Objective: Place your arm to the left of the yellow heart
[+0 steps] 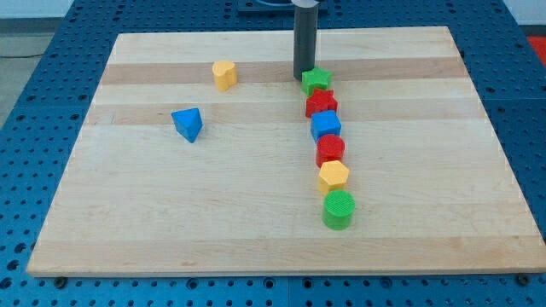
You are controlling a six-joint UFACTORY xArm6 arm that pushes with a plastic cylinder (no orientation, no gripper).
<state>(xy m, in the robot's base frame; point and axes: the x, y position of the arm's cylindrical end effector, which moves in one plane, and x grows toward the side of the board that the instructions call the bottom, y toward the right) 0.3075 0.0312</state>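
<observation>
The yellow heart (224,74) sits on the wooden board (171,222) near the view's top, left of centre. My tip (304,78) is at the end of the dark rod, well to the right of the heart. It touches or nearly touches the upper left side of the green star (316,81). A blue triangle block (188,124) lies below and left of the heart.
Below the green star a column of blocks runs down the view: a red star (322,105), a blue block (326,126), a red block (330,150), a yellow hexagon (333,176) and a green cylinder (339,209). A blue perforated table (34,85) surrounds the board.
</observation>
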